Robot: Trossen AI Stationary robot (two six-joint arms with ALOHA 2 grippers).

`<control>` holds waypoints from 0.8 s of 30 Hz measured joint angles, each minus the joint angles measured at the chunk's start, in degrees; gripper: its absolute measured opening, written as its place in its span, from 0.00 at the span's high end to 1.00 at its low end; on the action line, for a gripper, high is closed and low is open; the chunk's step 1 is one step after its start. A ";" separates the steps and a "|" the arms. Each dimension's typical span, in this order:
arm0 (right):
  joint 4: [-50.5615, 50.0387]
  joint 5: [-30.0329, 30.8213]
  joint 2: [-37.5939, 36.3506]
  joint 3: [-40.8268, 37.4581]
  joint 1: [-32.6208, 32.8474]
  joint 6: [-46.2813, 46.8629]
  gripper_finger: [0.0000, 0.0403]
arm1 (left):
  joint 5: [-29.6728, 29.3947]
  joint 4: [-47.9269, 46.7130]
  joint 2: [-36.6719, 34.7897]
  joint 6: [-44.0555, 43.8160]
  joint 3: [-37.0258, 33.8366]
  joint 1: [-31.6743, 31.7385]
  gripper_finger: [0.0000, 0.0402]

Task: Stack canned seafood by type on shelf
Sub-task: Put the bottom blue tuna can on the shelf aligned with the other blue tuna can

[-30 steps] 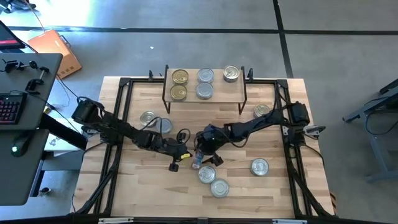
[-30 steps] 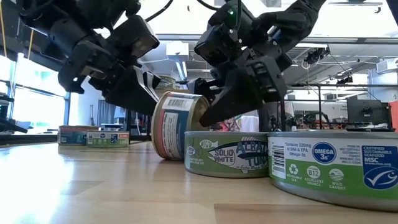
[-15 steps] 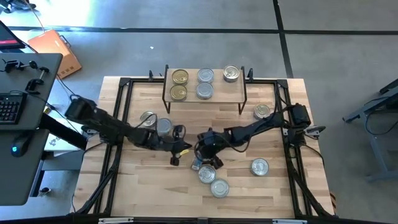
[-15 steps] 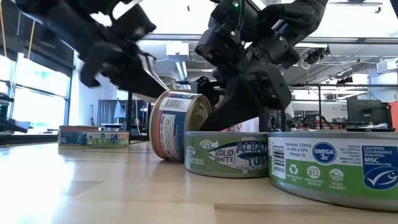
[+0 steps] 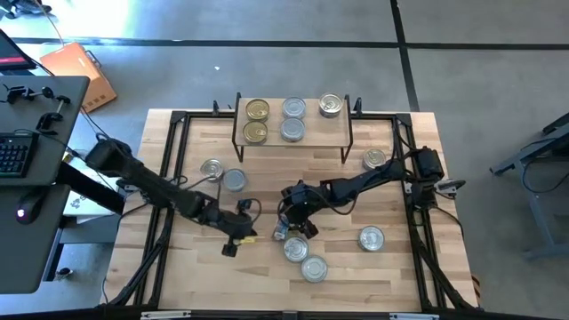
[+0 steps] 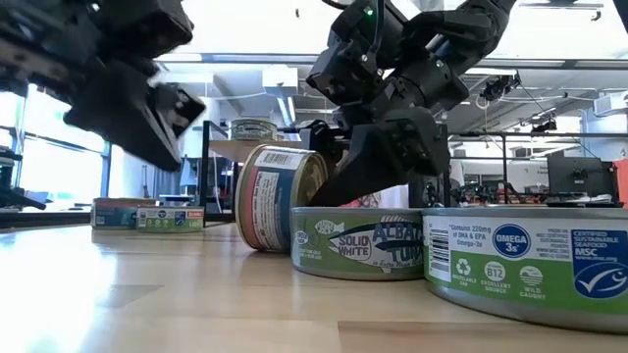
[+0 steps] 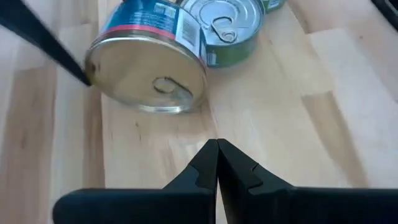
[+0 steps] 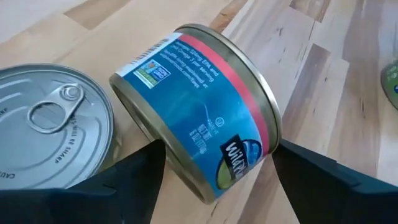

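Note:
A blue-and-red labelled tin [image 8: 199, 127] lies on its curved wall on the table, near the middle [image 5: 280, 233], beside a green-labelled silver-lidded tin [image 8: 50, 118]. My right gripper [image 8: 217, 168] is open, with one finger at each flat end of the tipped tin. My left gripper [image 7: 217, 149] is shut and stands clear to the tin's left [image 5: 233, 242], its tip facing the tin's gold end [image 7: 149, 78]. The shelf [image 5: 311, 135] at the far edge carries two gold-lidded tins [image 5: 256, 121] and three silver ones [image 5: 293, 118]. My right gripper comes down slanting from the table's right, with its fingers [image 8: 134, 174] standing beside the two flat ends of the tipped tin [image 8: 273, 134]. I cannot tell whether the pads touch the ends. The tin rests on the table by its curved wall.
Two upright green-labelled tins [image 6: 358, 243] [image 6: 525, 260] stand just near of the tipped one. More tins sit at the left [image 5: 222, 174], right [image 5: 375, 159] and near right [image 5: 371, 238]. Black frame rails [image 5: 178, 169] run along both table sides.
My left gripper has drawn back from the tipped tin toward the table's left and near edges. My right gripper has sunk lower around the tin. The tin has stayed where it was.

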 joint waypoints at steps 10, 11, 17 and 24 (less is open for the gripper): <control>-3.48 0.05 -1.22 0.00 0.02 5.09 0.29 | 3.90 21.29 12.35 11.57 0.00 4.60 1.00; -4.38 0.30 -1.98 0.00 0.03 6.04 0.29 | 4.38 21.52 12.50 12.48 0.00 5.18 1.00; -11.60 2.66 -6.89 0.02 0.52 11.25 0.29 | 1.11 18.54 11.45 15.75 0.00 8.29 1.00; -18.71 2.58 -8.00 0.02 3.32 15.36 0.29 | -8.47 7.14 4.73 16.73 0.00 9.60 1.00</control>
